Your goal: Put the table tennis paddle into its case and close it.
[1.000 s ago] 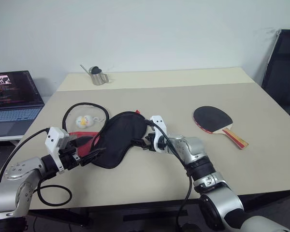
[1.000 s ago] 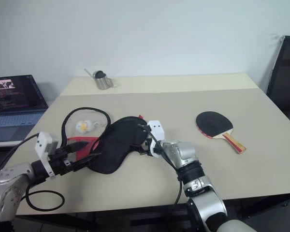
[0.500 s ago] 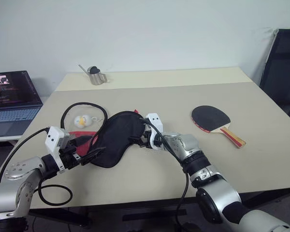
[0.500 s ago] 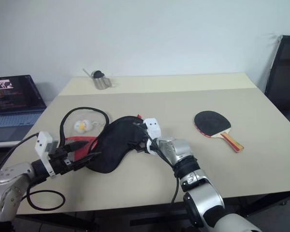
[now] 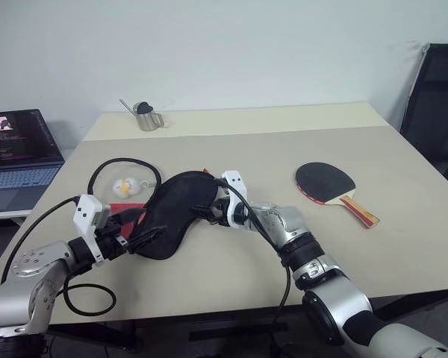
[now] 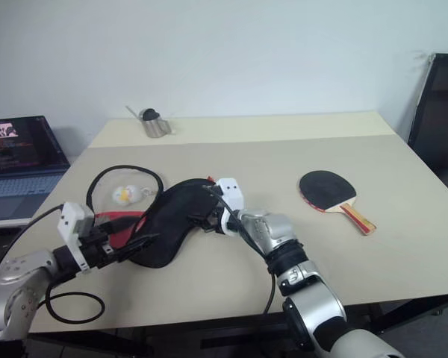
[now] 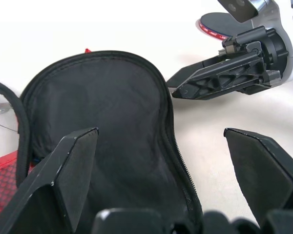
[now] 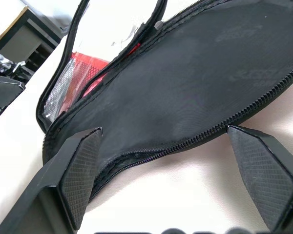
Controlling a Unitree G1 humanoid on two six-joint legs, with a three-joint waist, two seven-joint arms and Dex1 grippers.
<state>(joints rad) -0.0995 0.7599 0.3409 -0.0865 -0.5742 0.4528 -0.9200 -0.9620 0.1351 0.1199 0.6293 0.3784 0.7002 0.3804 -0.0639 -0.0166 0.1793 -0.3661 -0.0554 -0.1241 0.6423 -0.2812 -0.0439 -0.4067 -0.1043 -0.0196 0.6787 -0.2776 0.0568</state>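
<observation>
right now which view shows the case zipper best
The right wrist view: the zipper runs close along the black case edge, teeth visible. The left wrist view shows a shorter stretch. In the head views the case is too small to show it.

One round black-faced, red-edged wooden paddle (image 5: 331,185). One black-and-red fabric zip pouch (image 5: 175,215). One small metal jug (image 5: 145,117). One open laptop (image 5: 19,159).
</observation>
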